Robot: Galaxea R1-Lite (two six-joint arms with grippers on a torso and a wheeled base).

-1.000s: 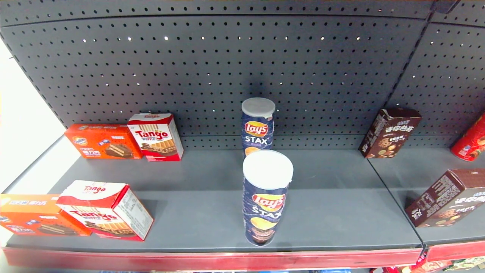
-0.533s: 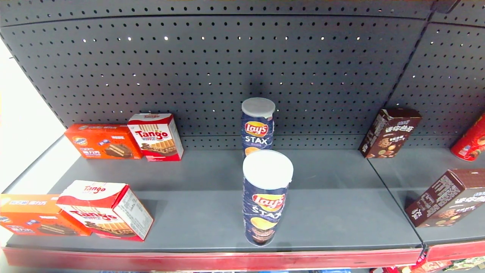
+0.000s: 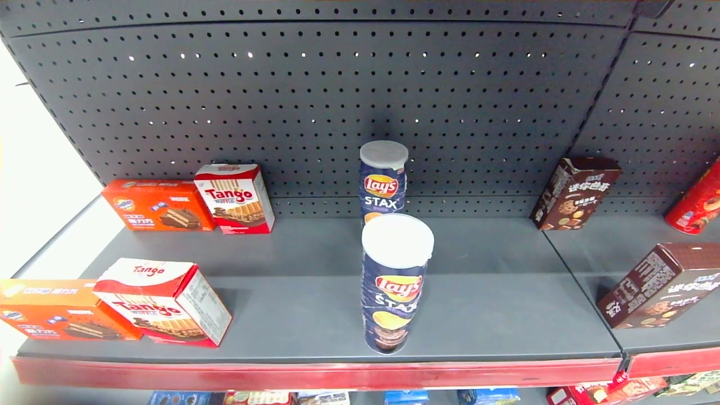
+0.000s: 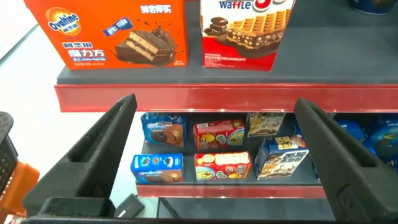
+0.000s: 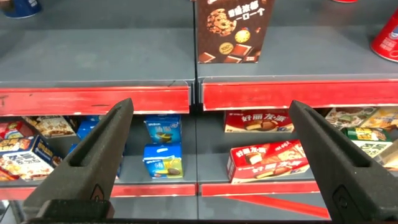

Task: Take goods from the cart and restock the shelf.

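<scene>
Near chip can (image 3: pixel 396 284): dark blue tube with a white lid, stood upright on the shelf (image 3: pixel 495 304). Long axis is vertical and the label is turned to the near edge. It is placed about mid-width of the bay, close to the red edge strip (image 3: pixel 315 374).
Far chip can (image 3: pixel 383 180): same print, grey lid, upright against the pegboard back (image 3: pixel 315 112). It is lined up directly behind the near one, and its base is hidden by the near lid.

Far left: orange box (image 3: pixel 157 204) and wafer box (image 3: pixel 236 198) are set side by side, touching.
Near left: second orange box (image 3: pixel 59 309) and second wafer box (image 3: pixel 166 301) are set at the front edge, the wafer box turned at an angle.
Right bay: far brown box (image 3: pixel 576 193), near brown box (image 3: pixel 658 284), and a red can (image 3: pixel 694 205) cut off by the frame edge.

Open room: bare shelf is seen on both sides of the cans, with the wider stretch on the right up to the bay divider.

Left gripper (image 4: pixel 214 102): spread wide, nothing held, faced at the shelf front by the near-left boxes.
Right gripper (image 5: pixel 210 104): spread wide, nothing held, faced at the shelf front by the near brown box.

A dark mesh object (image 4: pixel 5 149) is clipped at the edge of the left wrist view. It is possibly the cart, but that cannot be confirmed.
</scene>
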